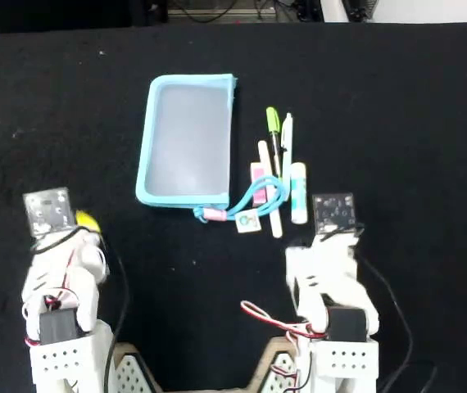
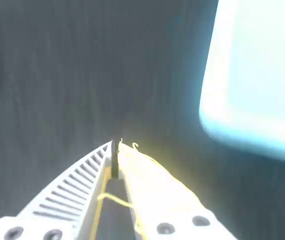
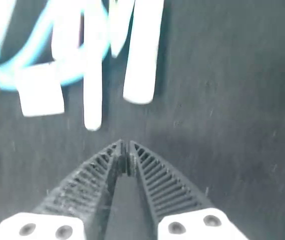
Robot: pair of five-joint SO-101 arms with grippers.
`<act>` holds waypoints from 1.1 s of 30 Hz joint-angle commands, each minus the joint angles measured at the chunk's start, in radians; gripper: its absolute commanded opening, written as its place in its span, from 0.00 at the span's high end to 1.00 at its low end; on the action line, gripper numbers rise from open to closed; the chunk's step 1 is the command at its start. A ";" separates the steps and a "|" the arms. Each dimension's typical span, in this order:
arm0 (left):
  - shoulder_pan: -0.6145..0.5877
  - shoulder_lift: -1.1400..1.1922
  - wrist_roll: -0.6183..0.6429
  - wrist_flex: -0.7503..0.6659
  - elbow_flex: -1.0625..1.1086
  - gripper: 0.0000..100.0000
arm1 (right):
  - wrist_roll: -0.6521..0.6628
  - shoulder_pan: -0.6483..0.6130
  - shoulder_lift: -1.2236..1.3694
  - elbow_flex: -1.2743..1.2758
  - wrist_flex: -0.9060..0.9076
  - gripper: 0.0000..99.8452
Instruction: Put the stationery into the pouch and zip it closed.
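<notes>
Stationery (image 1: 298, 190) (judged light, stiff, slippery) should be pinched mid-barrel once the closed, empty left gripper (image 2: 116, 146) and right gripper (image 3: 127, 146) are opened.

High cam: slanting down over table (image 1: 397, 98). Wrist cams: low, close to it, facing fwd. Left shares pouch (image 2: 262, 65) w/ high; right, stationery (image 3: 142, 50).
</notes>
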 commanded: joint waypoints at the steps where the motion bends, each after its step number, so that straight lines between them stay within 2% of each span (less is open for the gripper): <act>1: 0.041 -0.008 0.006 -0.384 0.016 0.97 | 0.098 -0.002 -0.097 -0.008 -0.212 0.99; 5: 0.041 -0.008 0.006 -0.491 0.016 0.97 | 0.390 -0.002 -0.097 -0.008 -0.324 0.99; 7: 0.044 -0.008 0.006 -0.502 0.016 0.97 | 0.476 -0.002 -0.097 -0.010 -0.373 0.99; 10: 0.031 -0.008 0.005 -0.397 0.016 0.97 | 0.451 -0.002 -0.097 -0.038 -0.443 0.99; 13: 0.007 -0.008 0.005 -0.261 0.016 0.97 | 0.394 -0.002 -0.097 -0.111 -0.410 0.99; 20: 0.061 -0.008 -0.023 -0.434 -0.064 0.97 | 0.387 -0.006 -0.097 -0.384 -0.296 0.99; 24: 0.117 -0.008 -0.034 -0.445 -0.186 0.97 | 0.388 -0.005 -0.097 -0.545 -0.196 0.99; 28: 0.127 0.018 0.015 -0.451 -0.093 0.97 | 0.390 -0.008 -0.096 -0.633 -0.120 0.99; 31: 0.127 0.035 0.055 -0.468 0.022 0.97 | 0.385 -0.009 -0.085 -0.639 -0.129 0.99; 33: 0.127 0.044 0.060 -0.440 0.015 0.97 | 0.385 -0.044 -0.028 -0.644 -0.141 0.99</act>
